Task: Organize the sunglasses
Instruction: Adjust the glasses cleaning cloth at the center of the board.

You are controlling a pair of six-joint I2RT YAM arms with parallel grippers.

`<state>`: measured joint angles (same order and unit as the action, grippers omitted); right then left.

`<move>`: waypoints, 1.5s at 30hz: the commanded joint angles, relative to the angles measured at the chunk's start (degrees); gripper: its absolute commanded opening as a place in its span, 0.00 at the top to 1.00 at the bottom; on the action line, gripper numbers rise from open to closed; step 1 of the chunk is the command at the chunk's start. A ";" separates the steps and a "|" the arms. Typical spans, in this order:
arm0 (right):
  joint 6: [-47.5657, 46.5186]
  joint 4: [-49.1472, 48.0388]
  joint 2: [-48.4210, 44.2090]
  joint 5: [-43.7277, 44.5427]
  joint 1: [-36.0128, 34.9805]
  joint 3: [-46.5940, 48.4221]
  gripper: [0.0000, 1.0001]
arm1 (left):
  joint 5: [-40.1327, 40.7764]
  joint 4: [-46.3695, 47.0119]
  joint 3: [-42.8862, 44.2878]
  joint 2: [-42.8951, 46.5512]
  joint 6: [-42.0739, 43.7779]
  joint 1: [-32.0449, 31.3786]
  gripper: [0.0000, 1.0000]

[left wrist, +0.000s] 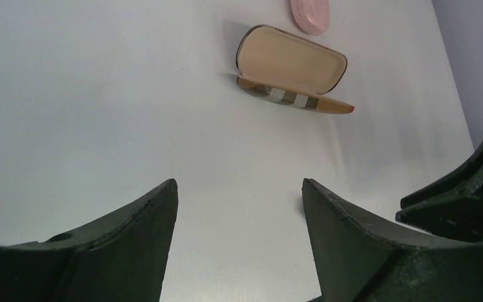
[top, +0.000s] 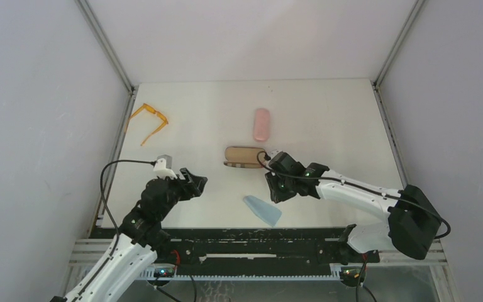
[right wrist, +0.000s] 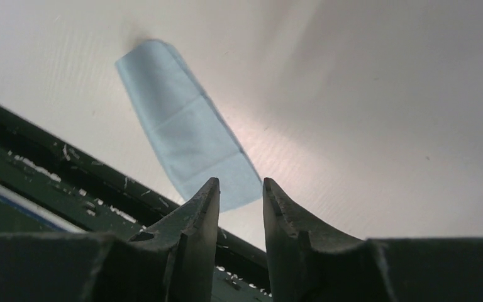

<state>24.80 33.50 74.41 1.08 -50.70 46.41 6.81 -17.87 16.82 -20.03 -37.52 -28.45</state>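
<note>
The orange-framed sunglasses [top: 149, 121] lie unfolded at the table's far left, close to the left wall. My left gripper [top: 194, 182] hovers over the near-left table, well short of them. In its wrist view the left gripper [left wrist: 239, 184] stands wide open with only bare table between the fingers. My right gripper [top: 272, 190] sits near the table's middle. In its own view the right gripper [right wrist: 241, 182] stands open by a narrow gap, with nothing between the fingers.
An open brown case [top: 244, 156] [left wrist: 292, 63] lies mid-table, with a shut pink case [top: 261, 124] [left wrist: 310, 14] behind it. A light-blue cloth [top: 262, 209] [right wrist: 182, 132] lies flat by the near edge, just beyond the right fingertips. The black rail [right wrist: 50, 182] runs along the front.
</note>
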 commanded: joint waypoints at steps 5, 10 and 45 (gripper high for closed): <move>4.38 2.11 3.84 -1.41 1.38 -0.28 0.70 | -4.13 2.27 -0.83 -3.11 -0.70 0.32 0.25; 6.22 -0.11 4.33 -4.38 1.37 -2.18 0.68 | -4.89 2.93 0.10 -4.57 -0.68 0.06 0.25; 3.30 -15.35 -3.85 -8.78 -1.04 -5.75 1.00 | -5.18 13.53 2.57 -13.21 -5.04 -15.80 0.46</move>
<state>31.18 24.21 72.95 -6.11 -51.09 40.01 3.33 -10.59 16.93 -31.24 -42.50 -43.44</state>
